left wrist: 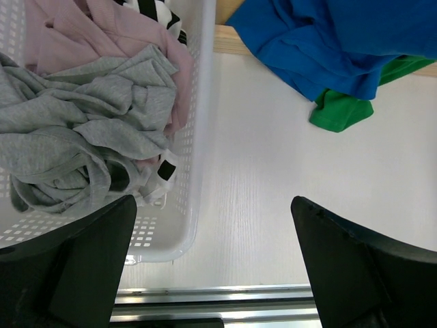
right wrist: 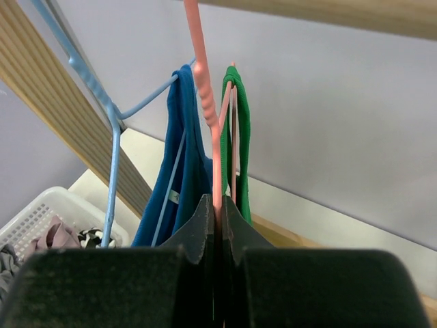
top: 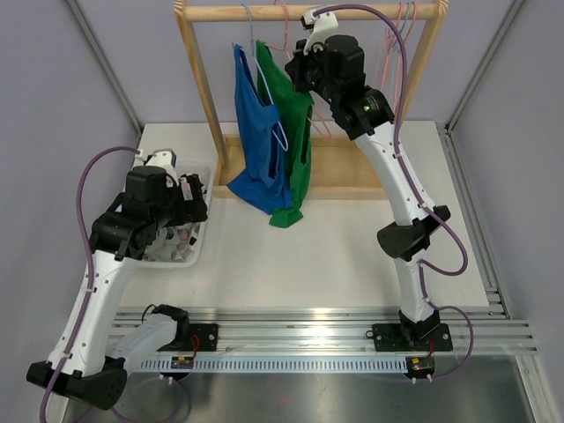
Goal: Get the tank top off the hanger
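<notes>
Right gripper (right wrist: 218, 208) is up at the wooden rack (top: 308, 12), and I see its fingers pinched together on the lower arm of the pink hanger (right wrist: 207, 102), with the plastic running straight down into the closed jaws. That hanger carries the green tank top (right wrist: 240, 137), one strap looped over its upper end. From the overhead camera the green tank top (top: 295, 132) hangs full length off the rail, its hem just in front of the rack's base board. Right beside it, on my left, the blue tank top (top: 257, 132) hangs from a light blue hanger (right wrist: 113, 137), and the two garments touch along their sides.

Left gripper (left wrist: 213, 225) hangs wide apart with nothing between the fingers, well above the right wall of the white laundry basket (left wrist: 198, 137), one finger over the basket and the other over the tabletop. Inside the basket I can make out a crumpled grey garment (left wrist: 75, 123) and a pink garment (left wrist: 102, 34) behind it.
</notes>
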### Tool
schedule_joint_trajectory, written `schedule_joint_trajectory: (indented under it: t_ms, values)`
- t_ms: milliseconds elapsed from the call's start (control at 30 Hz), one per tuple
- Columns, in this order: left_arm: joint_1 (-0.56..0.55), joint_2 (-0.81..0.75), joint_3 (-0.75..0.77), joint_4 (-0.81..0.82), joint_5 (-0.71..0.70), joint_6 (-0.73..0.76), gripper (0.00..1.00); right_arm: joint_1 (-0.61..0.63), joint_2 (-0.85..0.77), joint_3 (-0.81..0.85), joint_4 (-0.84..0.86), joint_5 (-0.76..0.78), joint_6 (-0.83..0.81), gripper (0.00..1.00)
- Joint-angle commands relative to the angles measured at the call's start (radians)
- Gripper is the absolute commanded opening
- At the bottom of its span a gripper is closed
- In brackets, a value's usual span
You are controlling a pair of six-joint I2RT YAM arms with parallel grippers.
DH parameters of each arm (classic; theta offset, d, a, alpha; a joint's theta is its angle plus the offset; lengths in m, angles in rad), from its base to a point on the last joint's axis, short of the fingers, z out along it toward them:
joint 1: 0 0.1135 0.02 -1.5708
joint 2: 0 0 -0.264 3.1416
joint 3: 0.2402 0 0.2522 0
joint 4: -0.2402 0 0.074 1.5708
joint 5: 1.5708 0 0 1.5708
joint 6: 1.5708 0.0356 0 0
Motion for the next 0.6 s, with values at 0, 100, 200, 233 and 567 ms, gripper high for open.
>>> schedule_joint_trajectory:
  t_ms: [0, 100, 200, 233, 567]
  values:
    - [-0.036, -0.034, 0.020, 0.044, -0.011, -0.021, 0.99, 0.010, -0.110, 0.015, 0.156, 0.059, 0.007, 0.00]
    - [-0.066, -0.048, 0.026, 0.048, -0.006, -0.035, 0.99, 0.010, -0.140, 0.004, 0.163, 0.093, -0.005, 0.00]
    - [-0.100, -0.068, 0.038, 0.057, 0.015, -0.052, 0.99, 0.010, -0.186, -0.039, 0.153, 0.121, -0.015, 0.00]
    - [-0.123, -0.073, 0.044, 0.065, 0.024, -0.054, 0.99, 0.010, -0.206, -0.063, 0.161, 0.121, -0.015, 0.00]
    - [-0.283, -0.113, 0.152, 0.218, 0.115, -0.084, 0.99, 0.009, -0.548, -0.506, 0.193, 0.106, 0.011, 0.00]
